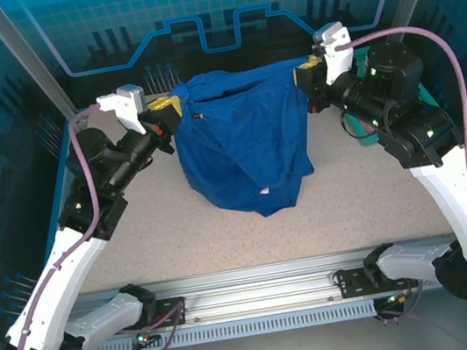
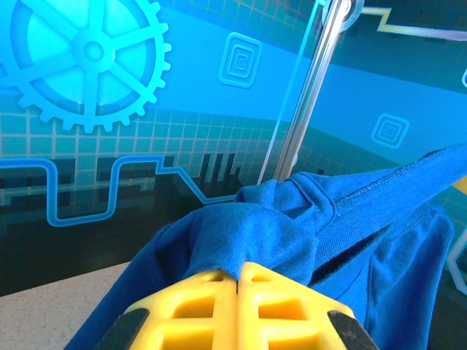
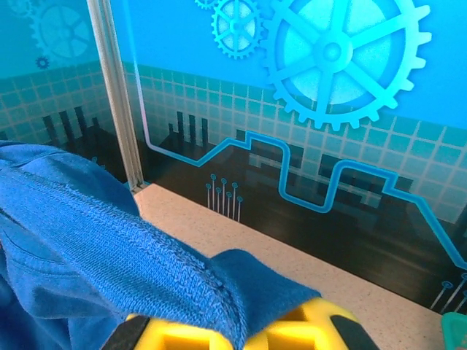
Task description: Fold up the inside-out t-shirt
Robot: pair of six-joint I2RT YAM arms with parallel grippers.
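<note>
Spread | left gripper (image 1: 165, 108) and right gripper (image 1: 310, 69) clamp t-shirt (image 1: 243, 151) near table's (image 1: 226, 243) far edge | we draw apart evenly, then lower flat

Speckled beige bench (image 1: 227, 247), and the blue t-shirt (image 1: 242, 142) hangs from both grippers over it, toward the far edge and about midway across. Near the right edge sits a small teal object (image 3: 456, 334), mostly cut off.
</note>
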